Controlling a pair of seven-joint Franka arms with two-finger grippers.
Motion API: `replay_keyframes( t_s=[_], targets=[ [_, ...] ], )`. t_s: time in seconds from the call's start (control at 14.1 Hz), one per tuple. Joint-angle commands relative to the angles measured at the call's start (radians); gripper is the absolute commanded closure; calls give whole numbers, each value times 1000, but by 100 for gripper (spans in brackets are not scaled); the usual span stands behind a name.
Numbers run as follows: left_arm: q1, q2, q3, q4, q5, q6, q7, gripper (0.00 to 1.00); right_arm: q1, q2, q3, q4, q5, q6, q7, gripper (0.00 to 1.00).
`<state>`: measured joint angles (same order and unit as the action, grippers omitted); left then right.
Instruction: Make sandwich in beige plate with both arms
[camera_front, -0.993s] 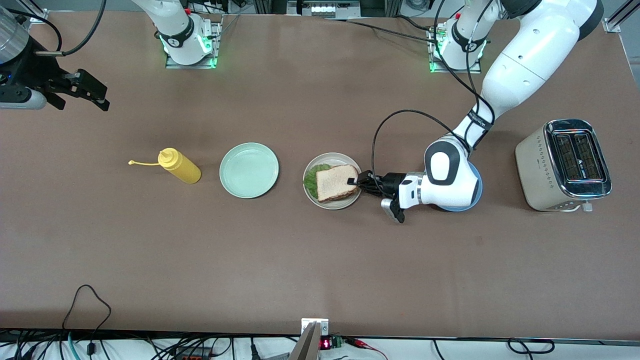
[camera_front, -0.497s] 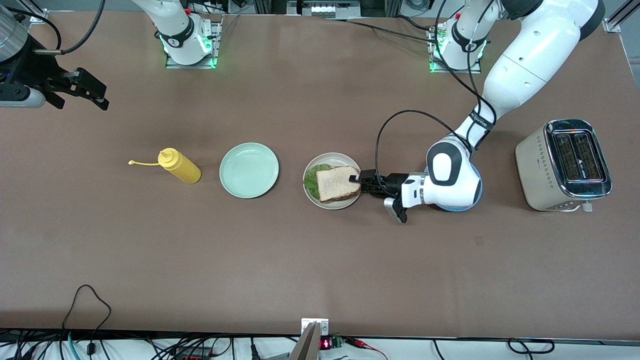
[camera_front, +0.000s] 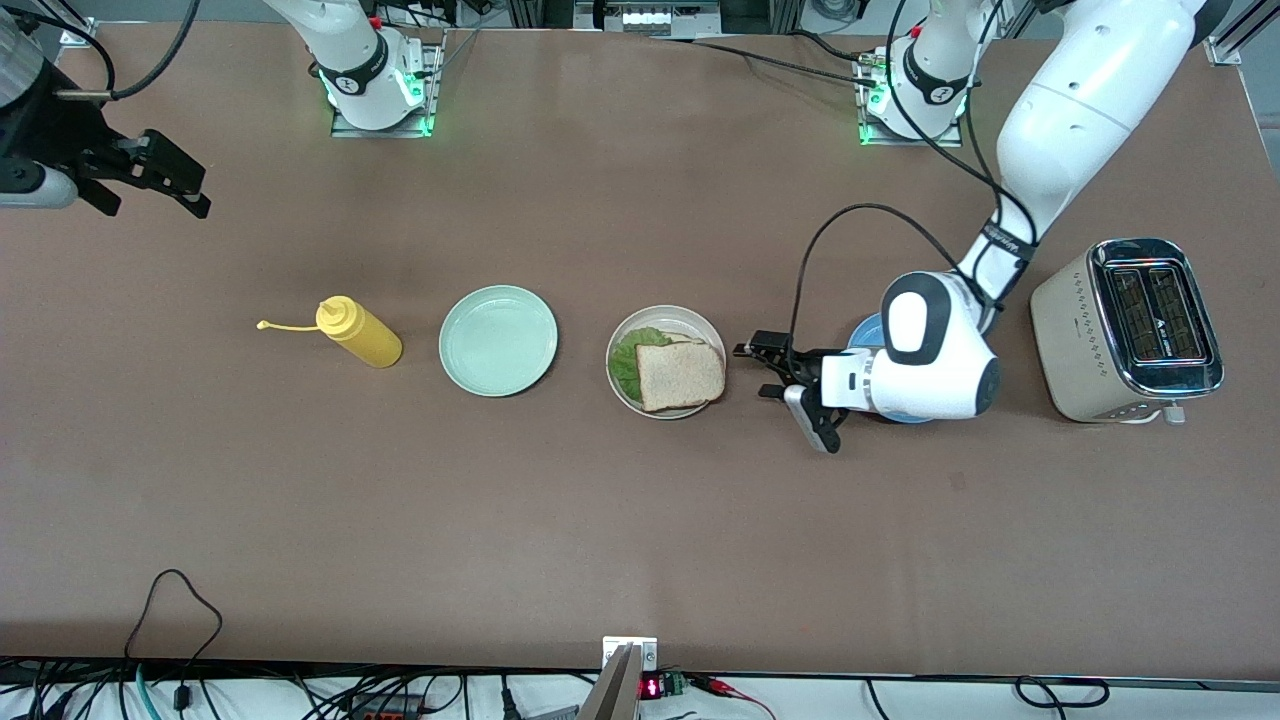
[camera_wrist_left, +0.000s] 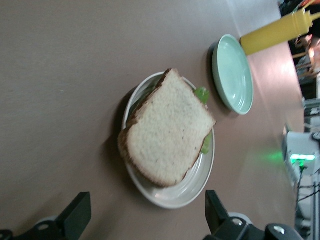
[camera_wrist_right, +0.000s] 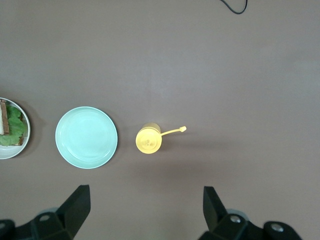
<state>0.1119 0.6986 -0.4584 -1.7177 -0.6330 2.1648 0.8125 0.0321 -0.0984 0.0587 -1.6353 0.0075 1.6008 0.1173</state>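
Apparently the build was finished: the sandwich (camera_front: 680, 374) sat whole on the beige plate (camera_front: 690, 319), top slice askew over the bottom one, with lettuce (camera_front: 626, 362) peeking out at the edge turned away from the left tool (camera_front: 762, 368). That tool hung just beside the plate, toward the left arm's end of the desk (camera_front: 600, 540), its fingers spread wide and holding nothing. In the left wrist view the sandwich (camera_wrist_left: 167, 127) lay clear of both fingertips (camera_wrist_left: 80, 212). The right tool (camera_front: 165, 180) waited with fingers wide apart over the right arm's end of the desk, well apart from the yellow squeeze bottle (camera_front: 358, 332) and the mint-green plate (camera_front: 498, 340). Little seemed left but for the left arm to pull clear.
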Motion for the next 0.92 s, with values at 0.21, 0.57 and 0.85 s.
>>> replay_keyframes(
  t_s=[0.21,0.57,0.85],
  targets=[
    [0,-76,81,153,278,-316,-70,0,-14,3,6,17,-6,-13,-8,0],
    [0,-192,83,202,554,-526,-326,0,-18,14,1,23,5,-16,-19,0],
    [-15,-319,66,243,694,-690,-617,0,-18,42,1,25,-1,-13,-19,0]
  ],
)
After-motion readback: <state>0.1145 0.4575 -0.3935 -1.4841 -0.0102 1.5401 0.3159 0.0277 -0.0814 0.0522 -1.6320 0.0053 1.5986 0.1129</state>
